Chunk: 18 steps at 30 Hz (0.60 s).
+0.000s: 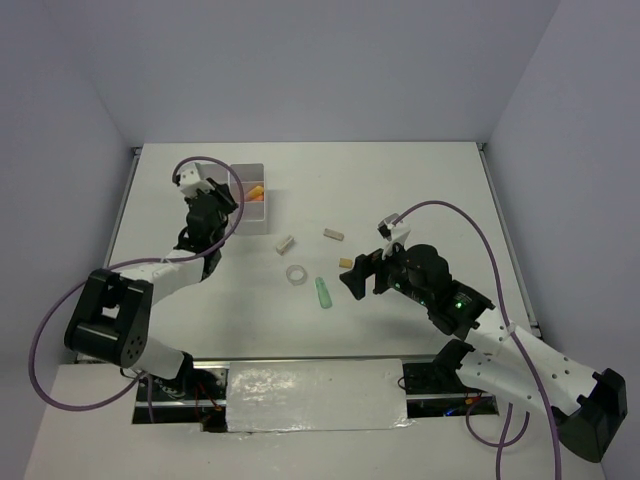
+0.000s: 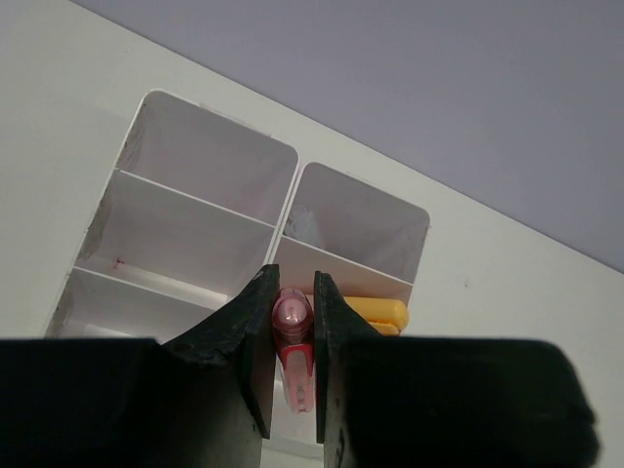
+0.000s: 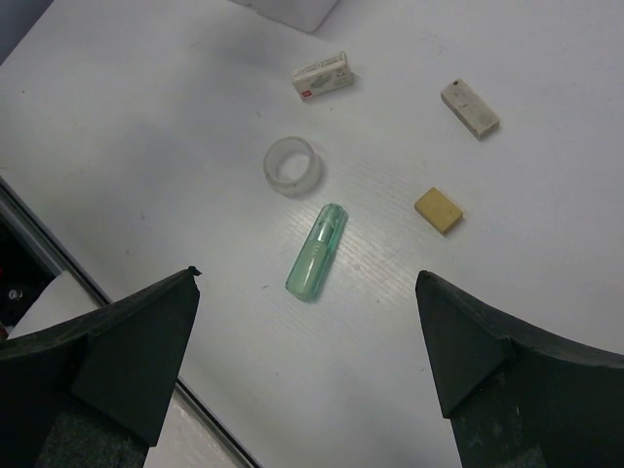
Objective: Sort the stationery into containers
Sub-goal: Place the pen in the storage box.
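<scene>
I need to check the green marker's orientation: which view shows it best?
The right wrist view: the green marker lies large, whole and unobstructed. The top external view shows it only small; the left wrist view does not show it.

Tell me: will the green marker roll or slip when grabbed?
Probably stiff: the green marker looks like hard plastic. Its rounded body may roll if nudged sideways. Its smooth shell could slip in a loose grip.

No text can be read; the small white box [image 3: 322, 76] just beyond the clear tape ring [image 3: 292, 166] bears faint print and a red mark, too small to make out
</scene>
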Each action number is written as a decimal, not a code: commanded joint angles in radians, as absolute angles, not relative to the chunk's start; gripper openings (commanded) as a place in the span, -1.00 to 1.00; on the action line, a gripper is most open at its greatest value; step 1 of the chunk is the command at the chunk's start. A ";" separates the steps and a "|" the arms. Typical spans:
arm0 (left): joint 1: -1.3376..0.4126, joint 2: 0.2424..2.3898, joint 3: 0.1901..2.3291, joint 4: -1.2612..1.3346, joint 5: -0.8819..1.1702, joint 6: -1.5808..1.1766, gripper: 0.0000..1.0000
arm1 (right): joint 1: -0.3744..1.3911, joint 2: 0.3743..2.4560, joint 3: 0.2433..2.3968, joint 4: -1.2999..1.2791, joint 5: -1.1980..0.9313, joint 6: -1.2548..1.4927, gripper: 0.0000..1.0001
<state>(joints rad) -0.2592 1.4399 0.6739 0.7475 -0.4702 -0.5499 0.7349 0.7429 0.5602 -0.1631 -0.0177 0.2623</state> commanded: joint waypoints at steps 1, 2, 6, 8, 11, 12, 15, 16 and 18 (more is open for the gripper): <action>-0.255 1.494 0.696 0.868 -0.480 -0.543 -0.84 | 0.727 0.742 0.563 -0.107 -0.032 0.244 0.99; -0.256 1.506 0.701 0.877 -0.479 -0.543 -0.86 | 0.729 0.741 0.564 -0.109 -0.034 0.244 0.99; -0.255 1.551 0.712 0.916 -0.462 -0.558 -0.83 | 0.729 0.738 0.565 -0.114 -0.035 0.241 0.99; -0.255 1.566 0.713 0.923 -0.454 -0.564 -0.82 | 0.727 0.739 0.561 -0.110 -0.037 0.239 0.99; -0.256 1.586 0.709 0.943 -0.446 -0.568 -0.73 | 0.727 0.739 0.563 -0.107 -0.044 0.239 0.99; -0.256 1.591 0.707 0.956 -0.439 -0.568 -0.71 | 0.729 0.739 0.564 -0.106 -0.048 0.239 0.99; -0.255 1.617 0.709 0.972 -0.437 -0.568 -0.65 | 0.729 0.739 0.568 -0.106 -0.057 0.239 0.99; -0.255 1.629 0.710 0.979 -0.437 -0.563 -0.59 | 0.729 0.739 0.568 -0.107 -0.060 0.233 0.99; -0.255 1.641 0.721 0.977 -0.434 -0.561 -0.54 | 0.727 0.739 0.568 -0.107 -0.060 0.232 0.99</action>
